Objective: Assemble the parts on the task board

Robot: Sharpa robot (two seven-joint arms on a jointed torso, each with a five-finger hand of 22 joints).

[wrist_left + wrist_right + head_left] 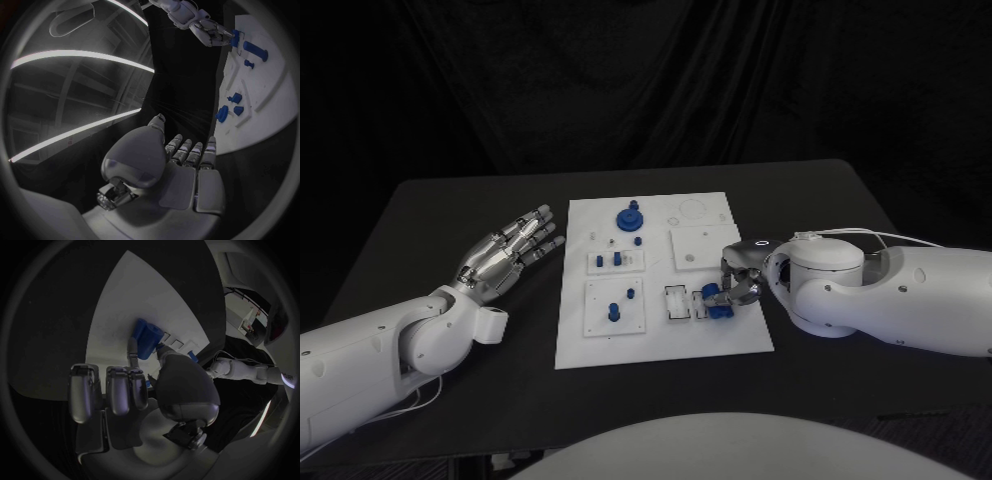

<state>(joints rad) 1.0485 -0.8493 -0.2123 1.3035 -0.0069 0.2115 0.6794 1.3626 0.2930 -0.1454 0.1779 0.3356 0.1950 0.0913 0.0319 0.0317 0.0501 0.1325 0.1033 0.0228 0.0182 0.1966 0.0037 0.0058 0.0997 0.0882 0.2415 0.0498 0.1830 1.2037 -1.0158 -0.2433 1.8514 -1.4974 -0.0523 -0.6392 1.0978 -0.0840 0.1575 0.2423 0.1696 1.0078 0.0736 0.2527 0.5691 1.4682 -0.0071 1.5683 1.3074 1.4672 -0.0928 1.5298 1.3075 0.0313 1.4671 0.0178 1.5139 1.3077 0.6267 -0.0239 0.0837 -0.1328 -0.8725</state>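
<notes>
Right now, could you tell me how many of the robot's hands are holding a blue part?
1. The right hand pinches a blue part over the task board's near right area. The left hand holds nothing, fingers spread, left of the board.

The task board point(733, 335) looks like smooth matt white plastic, with shallow moulded recesses. The parts, such as the round blue knob point(629, 216) and the blue block point(147, 338) pinched in the right hand point(737, 285), appear to be smooth blue plastic with a faint sheen. The table point(459, 210) has a matt black top. Both arms wear glossy white plastic shells; the left hand point(512, 250) shows silvery, metallic-looking fingers point(187, 150) with darker pads. Behind hangs a black cloth curtain point(646, 80) in soft folds.
</notes>
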